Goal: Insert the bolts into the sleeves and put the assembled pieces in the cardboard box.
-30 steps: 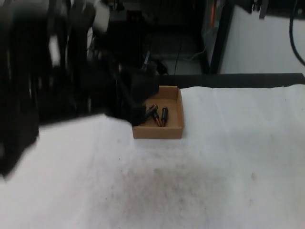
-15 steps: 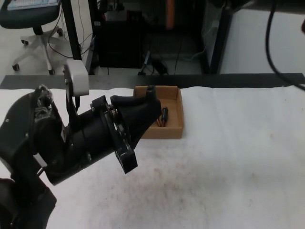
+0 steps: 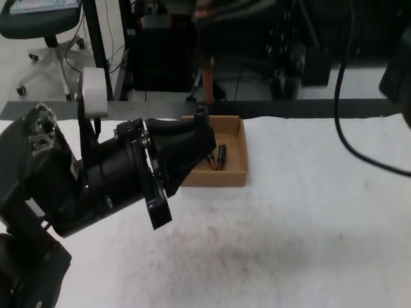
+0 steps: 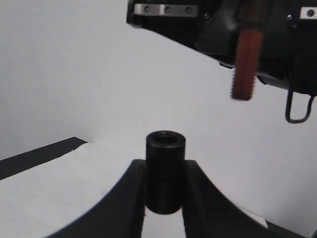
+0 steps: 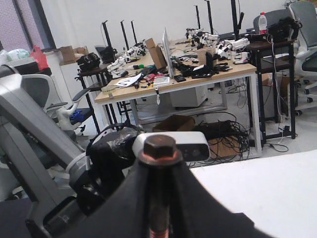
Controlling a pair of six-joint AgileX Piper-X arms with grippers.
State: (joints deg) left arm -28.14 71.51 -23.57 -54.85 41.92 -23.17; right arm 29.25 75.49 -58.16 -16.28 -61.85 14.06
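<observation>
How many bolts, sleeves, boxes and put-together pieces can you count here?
bolt: 1
sleeve: 1
assembled pieces lying in the box: 2 in view
cardboard box: 1
Total: 5

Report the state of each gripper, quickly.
Left gripper: closed, holding a black sleeve upright.
Right gripper: closed, holding a bolt.

Short black cylindrical metal sleeve, upright with bore open upward, clamped in left gripper over far-left corner of open brown cardboard box. Rust-red threaded bolt gripped by right gripper, apart from sleeve, not inserted. Two dark assembled pieces side by side inside box.
</observation>
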